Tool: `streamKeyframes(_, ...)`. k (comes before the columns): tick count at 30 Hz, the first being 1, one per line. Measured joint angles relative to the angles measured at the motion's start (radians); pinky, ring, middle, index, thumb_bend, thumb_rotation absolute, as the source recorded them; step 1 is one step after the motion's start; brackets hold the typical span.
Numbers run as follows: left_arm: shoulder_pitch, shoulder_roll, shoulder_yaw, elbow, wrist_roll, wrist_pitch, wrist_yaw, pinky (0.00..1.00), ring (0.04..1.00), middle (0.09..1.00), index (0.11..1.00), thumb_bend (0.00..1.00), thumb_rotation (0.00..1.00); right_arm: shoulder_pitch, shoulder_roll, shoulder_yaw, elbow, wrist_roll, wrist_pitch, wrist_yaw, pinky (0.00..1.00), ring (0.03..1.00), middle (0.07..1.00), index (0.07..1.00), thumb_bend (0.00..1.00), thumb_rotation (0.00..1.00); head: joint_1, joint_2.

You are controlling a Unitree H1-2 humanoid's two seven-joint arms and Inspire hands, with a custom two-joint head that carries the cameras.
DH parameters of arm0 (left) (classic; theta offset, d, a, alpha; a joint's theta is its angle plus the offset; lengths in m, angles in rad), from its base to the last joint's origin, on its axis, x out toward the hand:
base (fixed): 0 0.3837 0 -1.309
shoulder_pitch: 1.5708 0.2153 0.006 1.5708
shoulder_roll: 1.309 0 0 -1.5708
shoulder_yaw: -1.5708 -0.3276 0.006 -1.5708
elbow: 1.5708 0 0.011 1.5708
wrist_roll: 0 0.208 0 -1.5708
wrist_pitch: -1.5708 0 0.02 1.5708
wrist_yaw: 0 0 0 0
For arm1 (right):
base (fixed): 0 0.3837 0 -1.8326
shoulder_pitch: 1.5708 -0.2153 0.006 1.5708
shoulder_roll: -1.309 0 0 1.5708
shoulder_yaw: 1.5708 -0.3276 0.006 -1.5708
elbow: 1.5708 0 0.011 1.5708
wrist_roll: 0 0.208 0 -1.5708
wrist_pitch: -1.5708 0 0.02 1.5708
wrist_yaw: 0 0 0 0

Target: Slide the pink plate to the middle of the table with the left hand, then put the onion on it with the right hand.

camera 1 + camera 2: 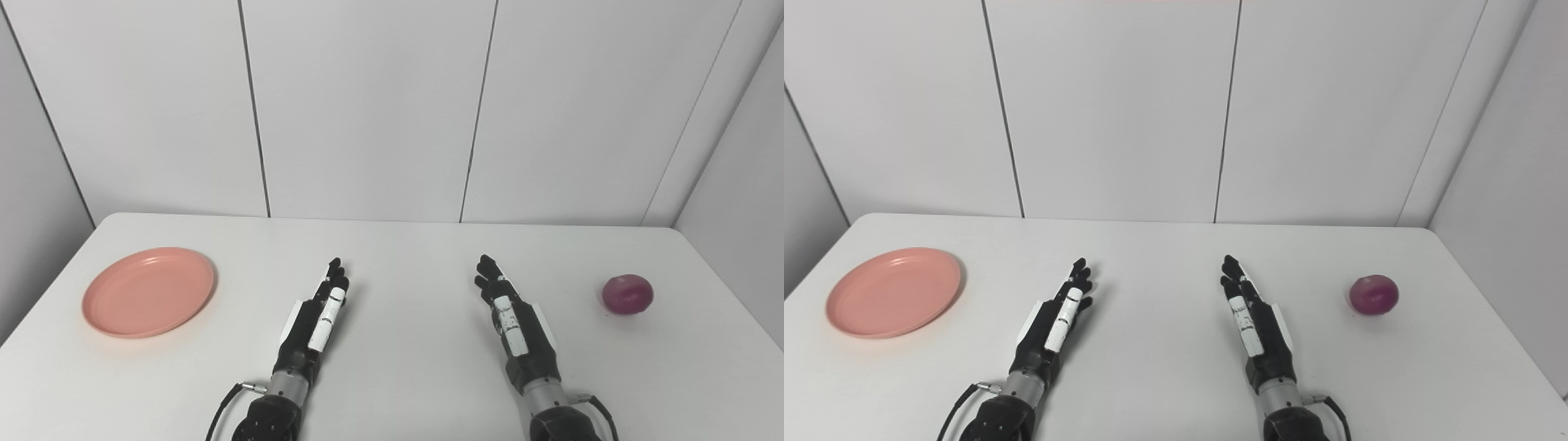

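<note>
Left eye view showed a round pink plate lying flat at the left of the frame on the white bench. A small, shiny purple onion sat at the right. The left hand and right hand lay low in the middle, fingers straight, holding nothing.

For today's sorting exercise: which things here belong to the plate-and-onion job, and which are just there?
Belongs to the job:
pink plate
red onion
left hand, open
right hand, open

Just there:
white table
wall panels
</note>
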Motion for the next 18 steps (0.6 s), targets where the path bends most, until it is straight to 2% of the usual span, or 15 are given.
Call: streamKeyframes(18, 0.000, 0.000, 0.000, 0.000, 0.000, 0.000, 0.000, 0.96, 0.982, 0.997, 0.987, 0.57, 1.00, -0.001, 0.000, 0.000, 0.001, 0.000, 0.000, 0.000, 0.98, 0.946, 0.943, 0.944, 0.65, 0.90, 0.000, -0.003)
